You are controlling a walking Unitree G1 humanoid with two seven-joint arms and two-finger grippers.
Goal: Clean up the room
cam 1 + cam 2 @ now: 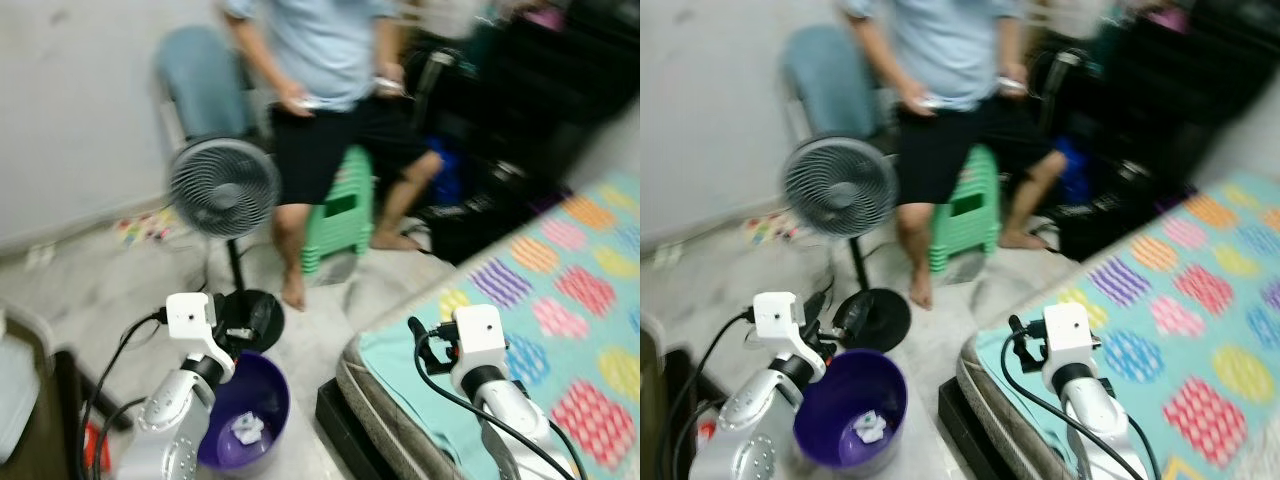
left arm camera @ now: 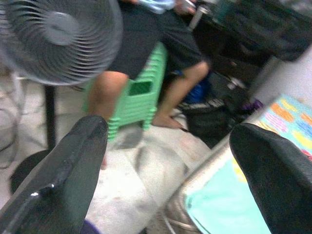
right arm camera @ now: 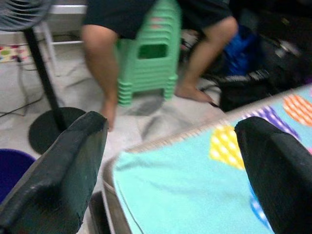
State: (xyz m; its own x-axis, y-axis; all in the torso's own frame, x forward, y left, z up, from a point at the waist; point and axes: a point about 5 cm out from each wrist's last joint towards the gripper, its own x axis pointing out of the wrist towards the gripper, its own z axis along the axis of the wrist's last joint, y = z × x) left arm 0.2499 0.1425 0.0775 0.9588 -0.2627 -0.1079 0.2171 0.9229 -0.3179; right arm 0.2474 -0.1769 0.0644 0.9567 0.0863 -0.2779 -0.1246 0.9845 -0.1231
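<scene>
Between pickups, I judge: left gripper [image 2: 168, 161] and right gripper [image 3: 170, 161] both spread wide and empty, purple bin [image 1: 262, 420] at lower left holding a white scrap [image 1: 246, 430], bed [image 1: 560, 300] at right; next comes finding more litter.

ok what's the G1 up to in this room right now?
Nothing is held. Both grippers are open and empty: the left gripper is raised above a purple bin with a scrap of white paper inside, the right gripper over the corner of a bed with a dotted sheet. Ahead, a person sits on green stools beside a standing fan.
</scene>
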